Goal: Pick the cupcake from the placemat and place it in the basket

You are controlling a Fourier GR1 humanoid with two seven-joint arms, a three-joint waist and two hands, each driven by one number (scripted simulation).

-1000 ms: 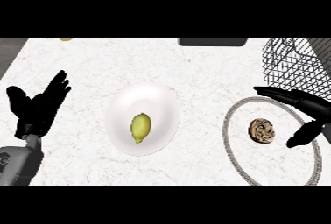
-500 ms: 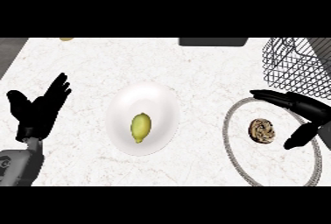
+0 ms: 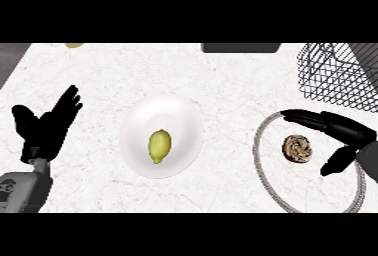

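While cupcake [image 3: 298, 148] sits on placemat [image 3: 267, 169], right robot hand [image 3: 341, 133] seemingly brackets it.

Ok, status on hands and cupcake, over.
Right hand open, fingers bracketing cupcake on placemat. Left hand open, resting. Basket path unobstructed.

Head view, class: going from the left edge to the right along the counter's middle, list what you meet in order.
Robot's black left hand, open and resting → white oval plate → yellow-green lemon-shaped fruit on it → grey round placemat's rim → brown swirled cupcake → black right hand.
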